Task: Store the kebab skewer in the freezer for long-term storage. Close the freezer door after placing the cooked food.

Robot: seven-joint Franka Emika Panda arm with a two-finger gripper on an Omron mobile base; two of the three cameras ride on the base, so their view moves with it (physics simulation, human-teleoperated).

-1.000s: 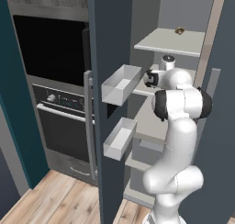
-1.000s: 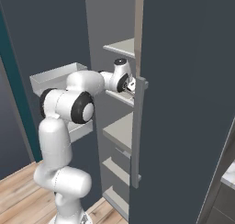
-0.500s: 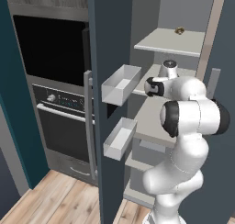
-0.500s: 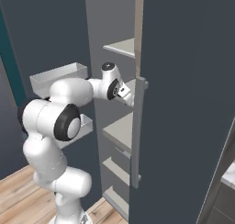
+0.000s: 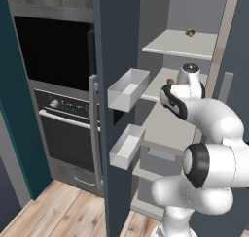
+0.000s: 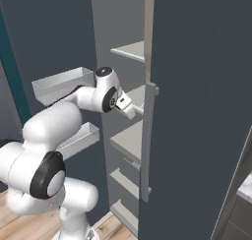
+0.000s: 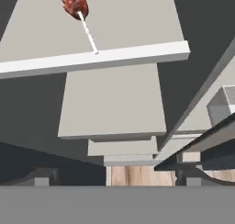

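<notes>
- One item to account for: the kebab skewer [image 7: 79,16] lies flat on a pale grey shelf [image 7: 137,30] inside the freezer [image 5: 194,17], its bare stick end pointing at the shelf's front lip, the red-orange chunks further in. Nothing of mine touches it.
- I judge it light and stiff along the stick, thin enough to roll or slip between pads. The chunks look soft and would squash or slide on the stick if pinched. Should I ever need to retake it, the bare pale stick near the shelf edge is the place, pinched crosswise.
- My hand [image 6: 129,107] sits near the front edge of the middle shelf, just inside the open freezer. Jaws stand spread wide, with nothing between them; in the hand view both dark tips are well apart and below the skewer's shelf.
- The freezer door [image 5: 116,61] stands swung out, its silver handle [image 5: 94,129] facing me in the left base view and two pale bins [image 5: 128,89] on its inner face. Closing it is not yet done.
- Against a second ago: the arm has folded, the elbow swinging out and down toward the base cameras, so its big joint now looms large in both base views. The hand has drawn back slightly from the shelf. Door, bins and shelves look unmoved.
- A small brownish thing [image 5: 190,33] sits on the upper shelf; too small to identify.
</notes>
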